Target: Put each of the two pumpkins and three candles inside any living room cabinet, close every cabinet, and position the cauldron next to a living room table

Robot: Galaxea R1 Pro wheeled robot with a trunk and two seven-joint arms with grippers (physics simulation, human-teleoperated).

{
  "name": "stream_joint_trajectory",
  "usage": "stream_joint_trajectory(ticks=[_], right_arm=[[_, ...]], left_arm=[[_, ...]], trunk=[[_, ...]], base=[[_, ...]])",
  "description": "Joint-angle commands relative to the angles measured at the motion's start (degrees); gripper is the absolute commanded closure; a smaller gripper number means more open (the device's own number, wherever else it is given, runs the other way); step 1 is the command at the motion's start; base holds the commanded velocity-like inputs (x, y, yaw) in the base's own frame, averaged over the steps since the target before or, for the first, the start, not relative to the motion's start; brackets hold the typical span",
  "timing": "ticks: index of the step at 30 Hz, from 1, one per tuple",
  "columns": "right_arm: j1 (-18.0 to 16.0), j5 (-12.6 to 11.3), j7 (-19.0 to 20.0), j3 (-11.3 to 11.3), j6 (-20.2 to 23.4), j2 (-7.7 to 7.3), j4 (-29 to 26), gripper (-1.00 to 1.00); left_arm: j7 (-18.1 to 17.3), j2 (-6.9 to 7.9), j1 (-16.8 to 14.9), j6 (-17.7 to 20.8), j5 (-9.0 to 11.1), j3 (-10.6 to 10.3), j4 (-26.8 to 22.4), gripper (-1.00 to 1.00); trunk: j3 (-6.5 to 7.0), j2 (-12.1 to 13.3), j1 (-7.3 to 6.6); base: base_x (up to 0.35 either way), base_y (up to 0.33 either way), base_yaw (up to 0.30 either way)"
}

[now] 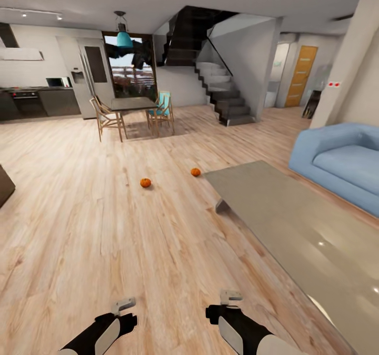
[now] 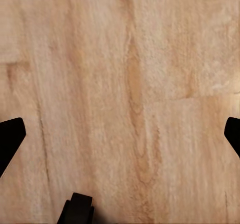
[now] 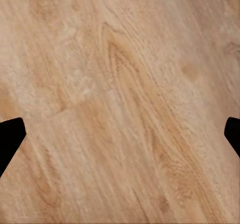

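Note:
Two small orange pumpkins lie on the wood floor ahead, one left of the other, which sits close to the far corner of the low grey table. My left gripper and right gripper hang low at the front of the head view, well short of both pumpkins. In the wrist views, the left gripper and right gripper are open, with bare floorboards between their fingers. The candles and cauldron are out of view. A dark-brown corner at the left edge may be the cabinet; I cannot tell.
A blue sofa stands right of the grey table. Farther back are a dining table with chairs, dark kitchen units, a fridge and a staircase. Open wood floor stretches between me and the pumpkins.

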Motion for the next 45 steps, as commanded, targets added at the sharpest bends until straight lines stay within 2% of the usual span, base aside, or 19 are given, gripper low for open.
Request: stream_joint_trajectory(ticks=[1, 20, 23, 30, 39, 45], right_arm=[[0.0, -0.3, -0.4, 0.5, 0.3, -0.03, -0.1, -1.0], [0.2, -0.3, -0.3, 0.5, 0.3, -0.03, -0.1, -1.0], [0.2, -0.3, -0.4, 0.5, 0.3, -0.03, -0.1, -1.0], [0.2, -0.3, -0.4, 0.5, 0.3, -0.03, -0.1, -1.0], [0.2, -0.2, -0.4, 0.5, 0.4, -0.03, -0.1, -1.0], [0.2, -0.3, -0.4, 0.5, 0.4, -0.03, -0.1, -1.0]], left_arm=[[0.5, 0.07, 0.0, 0.2, 0.6, -0.5, -0.2, -1.0], [0.4, 0.07, 0.0, 0.2, 0.6, -0.5, 0.0, -1.0], [0.4, 0.03, 0.0, 0.1, 0.5, -0.5, 0.1, -1.0], [0.4, -0.02, 0.0, -3.4, 0.7, -0.6, 0.6, -1.0], [0.4, -0.02, 0.0, -3.7, 0.8, -0.6, 0.8, -1.0], [0.5, 0.04, 0.0, -3.7, 0.7, -0.6, 0.8, -1.0]], trunk=[[-0.05, 0.0, 0.02], [-0.05, 0.0, 0.02], [-0.05, 0.0, 0.02], [-0.05, 0.0, 0.02], [-0.05, 0.0, 0.02], [-0.05, 0.0, 0.02]], base=[[0.233, 0.135, 0.287], [0.278, 0.131, 0.267], [0.108, 0.05, 0.045], [0.018, 0.008, 0.135], [0.025, 0.0, 0.277], [0.26, 0.0, 0.207]])
